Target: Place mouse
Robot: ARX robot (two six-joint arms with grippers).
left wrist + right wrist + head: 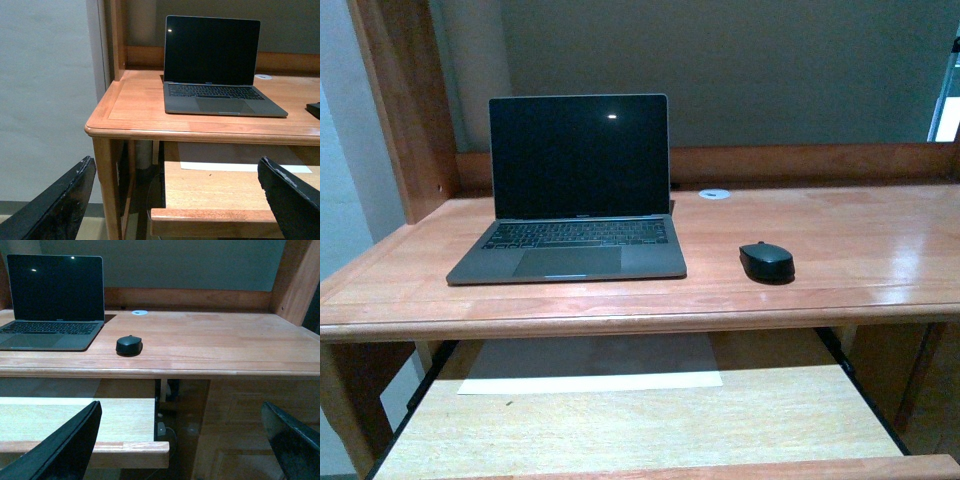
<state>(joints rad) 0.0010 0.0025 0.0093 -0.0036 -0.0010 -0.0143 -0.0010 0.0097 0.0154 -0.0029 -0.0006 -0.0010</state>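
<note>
A black mouse (766,262) lies on the wooden desk (880,250), just to the right of an open laptop (575,195) with a dark screen and apart from it, while a small white disc (714,194) sits near the desk's back edge. A pull-out shelf (640,425) below the desk carries a sheet of paper (595,382). In the wrist views the left hand (175,200) and right hand (180,440) each show two fingers spread wide with nothing between them, both held low in front of the desk and well apart from the mouse.
</note>
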